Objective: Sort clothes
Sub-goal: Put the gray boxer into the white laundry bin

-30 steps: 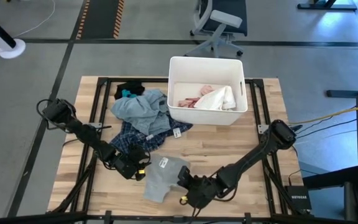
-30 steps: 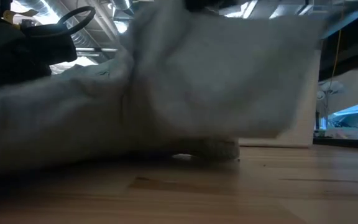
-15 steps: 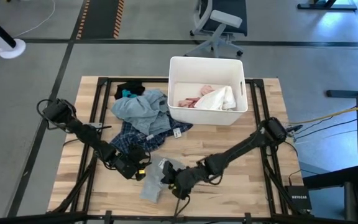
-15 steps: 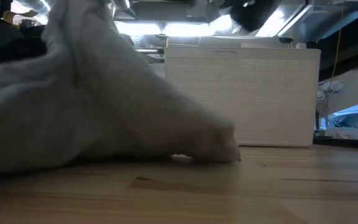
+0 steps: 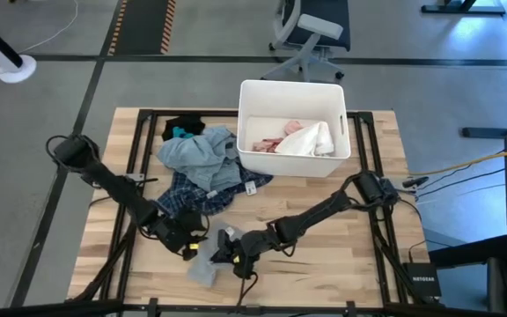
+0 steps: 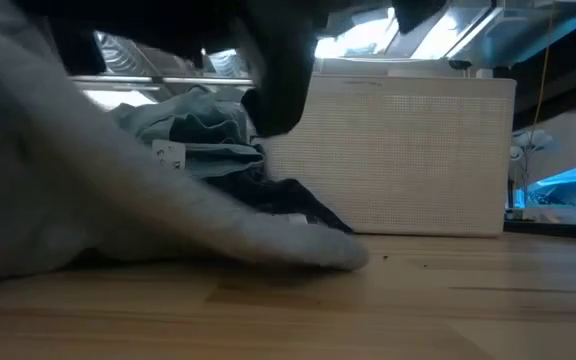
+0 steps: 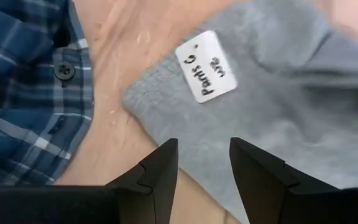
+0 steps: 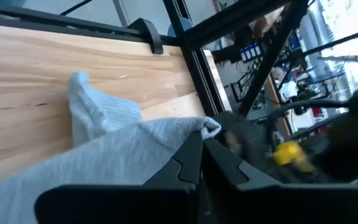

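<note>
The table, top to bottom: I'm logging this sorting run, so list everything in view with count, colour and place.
grey garment: one, grey, white tag, near table edge, pinched by right end effector
plaid shirt: one, dark blue, left of centre
blue-grey garment: one, light blue-grey, atop the plaid shirt
teal garment: one, teal, far left
black garment: one, black, beside the teal garment
bin: one, white, far centre
pink garment: one, in bin
white garment: one, in bin
office chair: one, beyond the table
left end effector: open, over the grey garment
right end effector: shut on grey garment
</note>
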